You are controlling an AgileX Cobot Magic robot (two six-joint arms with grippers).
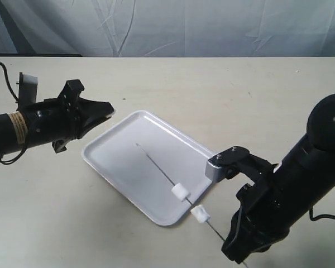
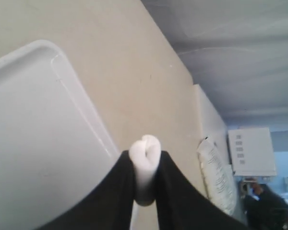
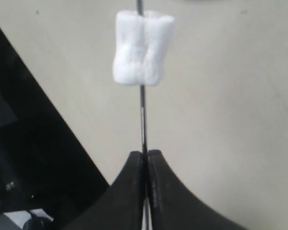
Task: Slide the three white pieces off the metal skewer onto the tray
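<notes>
- The metal skewer (image 1: pixel 155 163) slants across the tray (image 1: pixel 117 159), with its tip near the tray's middle.
- One white piece (image 1: pixel 180 192) is threaded on it over the tray, and a second piece (image 1: pixel 200 214) sits just past the rim.
- The right hand (image 3: pixel 145 157) is pressed together on the skewer's outer end.
- The left hand (image 1: pixel 106 109), over the tabletop (image 1: pixel 223 95) beside the tray, pinches a third piece (image 2: pixel 145 149).

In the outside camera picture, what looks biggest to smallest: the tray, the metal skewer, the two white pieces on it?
1. the tray
2. the metal skewer, long but very thin
3. the white piece over the tray and the white piece past its rim: tied, they look alike
</notes>
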